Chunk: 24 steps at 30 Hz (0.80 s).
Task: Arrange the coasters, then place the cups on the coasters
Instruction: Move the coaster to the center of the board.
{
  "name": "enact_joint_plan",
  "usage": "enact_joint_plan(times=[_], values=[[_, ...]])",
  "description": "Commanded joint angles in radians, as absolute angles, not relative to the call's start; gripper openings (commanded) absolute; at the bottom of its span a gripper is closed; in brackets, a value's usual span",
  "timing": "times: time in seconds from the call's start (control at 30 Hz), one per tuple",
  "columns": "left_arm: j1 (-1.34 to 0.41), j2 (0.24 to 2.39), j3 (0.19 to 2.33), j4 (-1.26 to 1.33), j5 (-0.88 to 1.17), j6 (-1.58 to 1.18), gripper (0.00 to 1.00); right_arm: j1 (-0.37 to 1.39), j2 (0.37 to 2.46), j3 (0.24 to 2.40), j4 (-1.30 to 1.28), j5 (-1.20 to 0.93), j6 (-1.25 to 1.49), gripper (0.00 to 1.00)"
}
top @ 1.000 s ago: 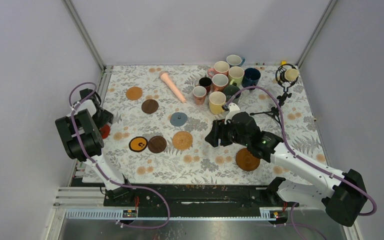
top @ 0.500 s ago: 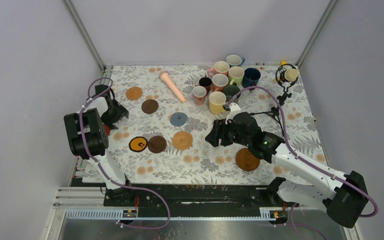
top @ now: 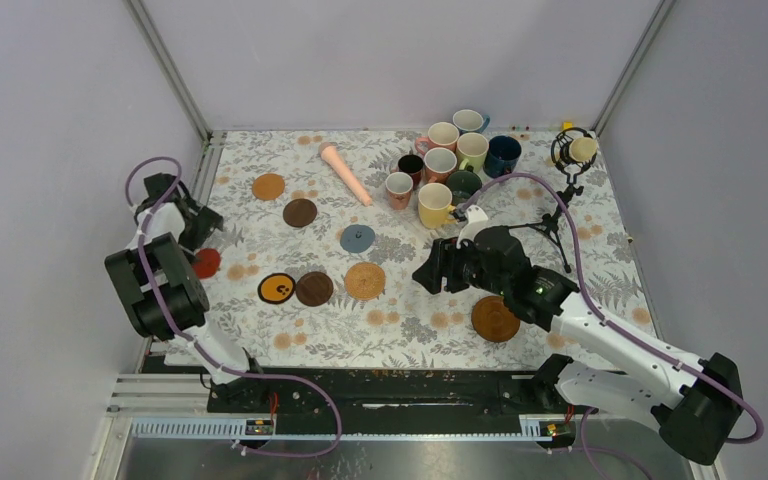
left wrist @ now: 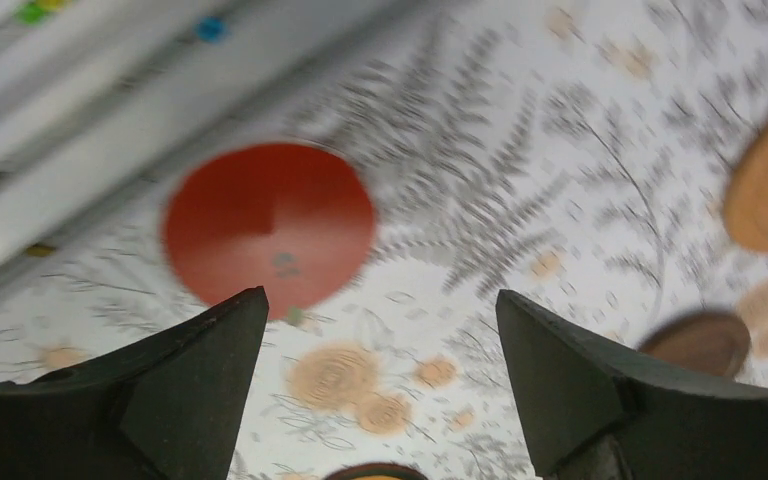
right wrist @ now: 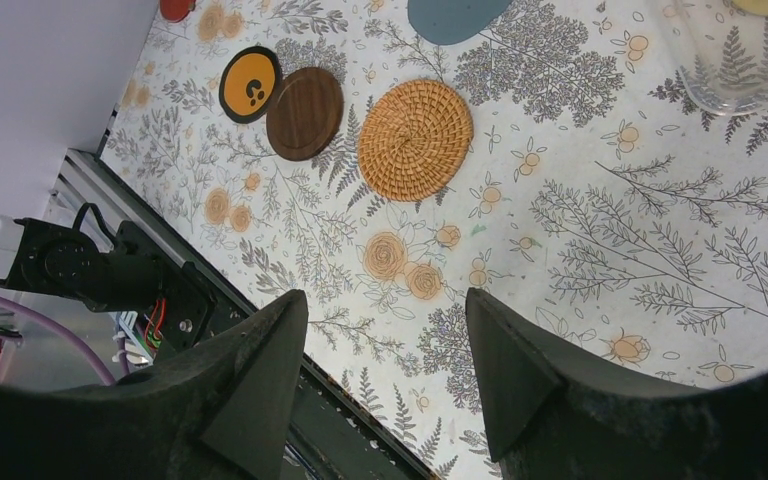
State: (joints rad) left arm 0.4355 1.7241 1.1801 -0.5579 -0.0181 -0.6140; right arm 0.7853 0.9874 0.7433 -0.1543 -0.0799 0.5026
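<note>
Left gripper is spread wide with nothing between the fingers. The red coaster lies flat on the cloth beyond the tips, offset toward the left finger in the wrist view and not inside the gap. From the top view it sits at the table's left edge, just on the near side of the claw. It's a disc, so we have no long axis to line up and only the offset matters. The left arm is clearly the nearer one.

Moving right, the orange wood coaster, dark brown coaster and grey-blue coaster run on a diagonal. Nearer to us are the black-and-yellow coaster and second brown coaster, touching or nearly so, then the woven coaster.

Right gripper has its fingers apart and empty, above bare cloth just right of the woven coaster. A carved brown coaster lies partly under that arm. The cups are bunched at the far right-centre, none on a coaster. The yellow cup is closest to the right claw, just beyond it.

The table is flat, under floral cloth. Walls close in on three sides. We judge there is little room for the outer finger at the left rail.
</note>
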Motion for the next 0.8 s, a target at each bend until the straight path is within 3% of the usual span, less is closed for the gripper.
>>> enact_joint_plan(times=[0.0,0.3,0.47,0.77], values=[[0.483,1.706,1.200,-0.620,-0.194,-0.654,0.89,0.792,0.957,0.739,-0.152,-0.076,0.501,0.67],[0.483,1.789,1.297,-0.687,-0.330,-0.633,0.92,0.792,0.930,0.785,-0.236,-0.051,0.455,0.67],[0.489,1.819,1.305,-0.682,-0.298,-0.626,0.98,0.792,0.908,0.779,-0.243,-0.044,0.461,0.68],[0.501,1.851,1.303,-0.655,-0.197,-0.623,0.99,0.792,0.914,0.779,-0.243,-0.051,0.466,0.68]])
